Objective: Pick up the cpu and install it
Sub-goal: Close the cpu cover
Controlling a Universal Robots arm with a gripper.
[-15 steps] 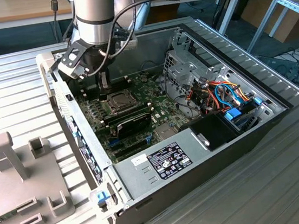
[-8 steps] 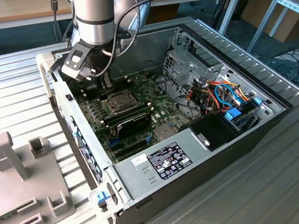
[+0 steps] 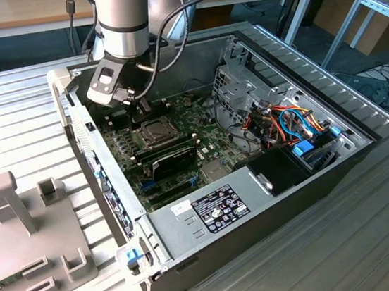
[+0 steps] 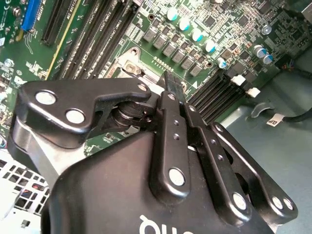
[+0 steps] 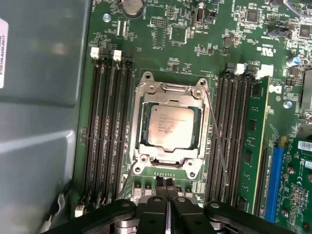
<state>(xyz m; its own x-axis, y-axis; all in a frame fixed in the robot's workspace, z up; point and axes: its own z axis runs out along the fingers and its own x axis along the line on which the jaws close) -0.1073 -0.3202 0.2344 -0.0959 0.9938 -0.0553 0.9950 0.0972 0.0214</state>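
The cpu (image 5: 170,127) is a flat silver-grey square lying in the socket of the green motherboard (image 5: 185,44), ringed by the metal socket frame (image 5: 168,87). In the exterior view the cpu (image 3: 156,129) sits in the middle of the board inside the open computer case. My gripper (image 5: 165,183) hovers just beside one edge of the socket frame, fingers pressed together with nothing between them. Its black fingers (image 4: 171,85) point down at the board in the second wrist view. In the exterior view the gripper (image 3: 141,106) hangs just behind the socket.
Black memory slots (image 5: 107,131) flank the socket on both sides. A black oblong module (image 3: 173,164) lies in front of the socket. A metal drive cage (image 3: 240,86) and coloured cables (image 3: 291,123) fill the exterior view's right of the case. A grey fixture (image 3: 27,230) stands outside.
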